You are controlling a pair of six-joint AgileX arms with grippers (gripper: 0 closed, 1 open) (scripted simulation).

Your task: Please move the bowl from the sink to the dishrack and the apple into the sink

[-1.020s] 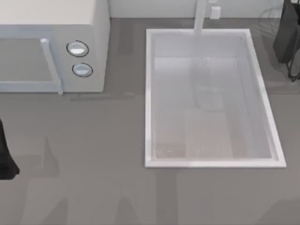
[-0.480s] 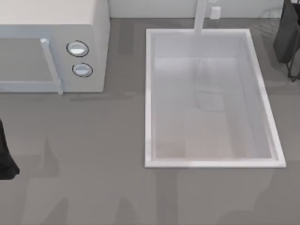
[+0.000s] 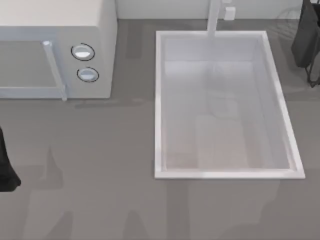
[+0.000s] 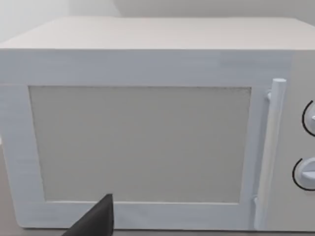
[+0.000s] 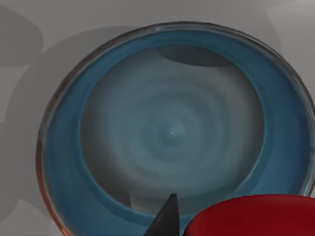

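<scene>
A: Two arms, but start with the big things. The grey bench (image 3: 100, 165) carries a white microwave (image 3: 55, 45) at the top view's left and the sink (image 3: 159, 100) right of the middle, its basin bare of any dish.

B: And the arms?

A: The left arm (image 3: 6, 165) sits dark at the bench's left edge, its wrist camera facing the microwave door; a dark tip of the left gripper (image 4: 96, 221) pokes in. I cannot tell whether its fingers are open or closed. The right arm (image 3: 307, 37) is out of the top view; at the top right corner are faint wires that may be the dishrack (image 3: 290, 17).

B: Where's the bowl?

A: In the right wrist view the bowl (image 5: 172, 128) lies straight below the camera on a grey surface, upright, mouth facing up. The apple (image 5: 256, 216) shows red at the frame's edge, just beside a dark tip of the right gripper (image 5: 165, 219), overlapping the bowl's rim; whether those fingers hold it, I cannot tell.

B: So the right arm is nearer both?

A: I judge so. The sink lies toward the top view's left from it.
</scene>
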